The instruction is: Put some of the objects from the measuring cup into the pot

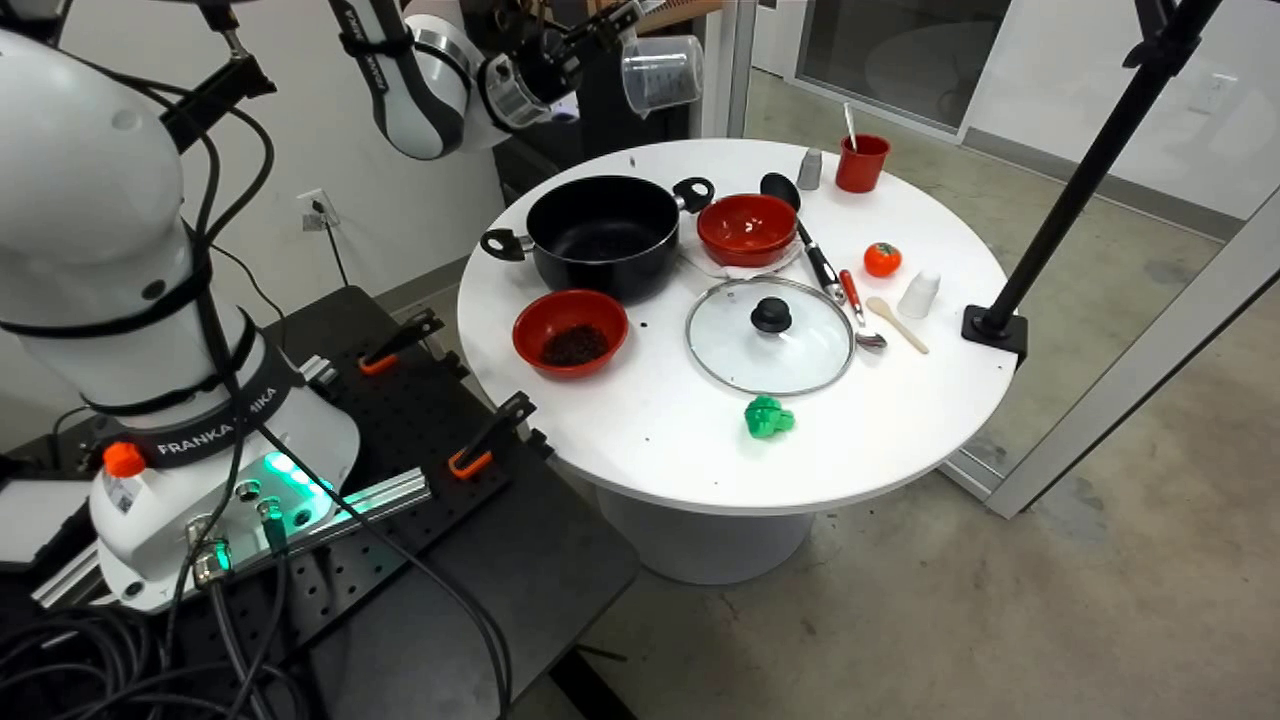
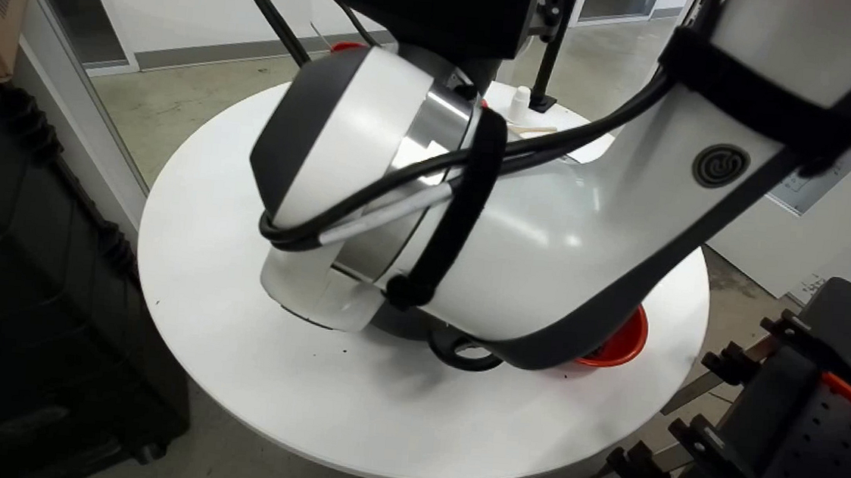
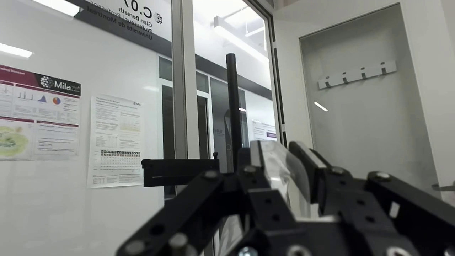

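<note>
We've got the tool (image 3: 277, 151) gripping the measuring cup (image 1: 664, 78), tipped sideways, apart from the black pot (image 1: 610, 268) on the table (image 1: 625, 440)! A red bowl (image 1: 572, 307) holds dark bits (image 1: 575, 346); a poster (image 3: 39, 115) reads "Mila".

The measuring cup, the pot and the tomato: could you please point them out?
Measuring cup (image 1: 665, 76), in an exterior view: its clear side wall.
Pot (image 1: 612, 273), in an exterior view: its black outer wall.
Tomato (image 1: 882, 262), in an exterior view: its red skin.
</note>
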Robot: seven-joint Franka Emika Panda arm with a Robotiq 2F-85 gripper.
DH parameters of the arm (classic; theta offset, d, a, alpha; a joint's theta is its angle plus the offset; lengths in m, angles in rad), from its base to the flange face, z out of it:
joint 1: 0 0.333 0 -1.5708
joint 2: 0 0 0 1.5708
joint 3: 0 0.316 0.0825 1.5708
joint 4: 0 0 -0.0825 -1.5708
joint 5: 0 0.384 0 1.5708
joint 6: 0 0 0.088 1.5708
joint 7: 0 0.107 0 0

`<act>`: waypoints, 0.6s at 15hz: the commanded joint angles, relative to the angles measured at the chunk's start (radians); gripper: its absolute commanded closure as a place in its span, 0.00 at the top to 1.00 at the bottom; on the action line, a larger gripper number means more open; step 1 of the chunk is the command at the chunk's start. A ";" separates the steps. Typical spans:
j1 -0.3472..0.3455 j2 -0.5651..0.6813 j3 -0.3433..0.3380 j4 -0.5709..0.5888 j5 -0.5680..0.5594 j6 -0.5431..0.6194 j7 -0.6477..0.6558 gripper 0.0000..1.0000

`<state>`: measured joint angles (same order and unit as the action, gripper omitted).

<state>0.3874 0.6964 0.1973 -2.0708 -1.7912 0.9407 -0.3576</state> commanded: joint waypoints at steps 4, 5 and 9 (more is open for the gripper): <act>0.016 0.041 -0.001 -0.001 -0.031 -0.059 -0.010 0.06; 0.018 0.045 0.000 -0.001 -0.031 -0.062 -0.010 0.06; 0.026 0.060 0.000 -0.003 -0.035 -0.075 -0.009 0.06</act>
<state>0.4020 0.7396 0.1987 -2.0726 -1.8007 0.9115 -0.3576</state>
